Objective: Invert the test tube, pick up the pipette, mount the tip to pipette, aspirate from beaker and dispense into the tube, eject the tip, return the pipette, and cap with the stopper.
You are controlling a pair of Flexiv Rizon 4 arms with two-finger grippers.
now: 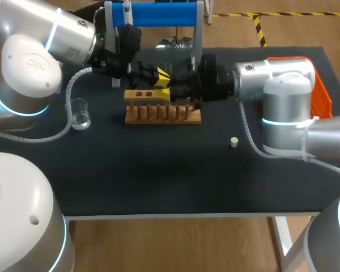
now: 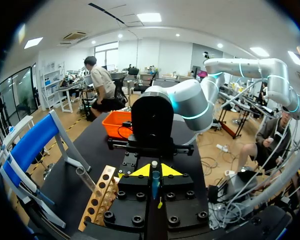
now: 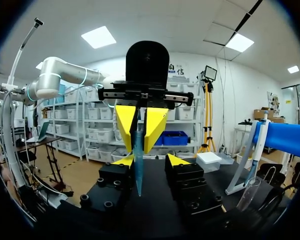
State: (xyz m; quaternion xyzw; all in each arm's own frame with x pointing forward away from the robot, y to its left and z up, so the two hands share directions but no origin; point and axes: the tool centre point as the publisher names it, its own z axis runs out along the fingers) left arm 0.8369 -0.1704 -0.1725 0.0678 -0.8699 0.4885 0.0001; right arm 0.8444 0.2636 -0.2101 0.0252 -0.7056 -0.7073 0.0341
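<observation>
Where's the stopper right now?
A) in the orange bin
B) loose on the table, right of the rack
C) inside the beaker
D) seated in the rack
B: the stopper stands by itself on the table, off to the right of the rack, touching nothing else.

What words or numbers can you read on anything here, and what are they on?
No words or numbers can be read on the table's things.
Left arm: only a swirl mark, not letters.
Rack, beaker, stopper, tip: no print shows.
</observation>
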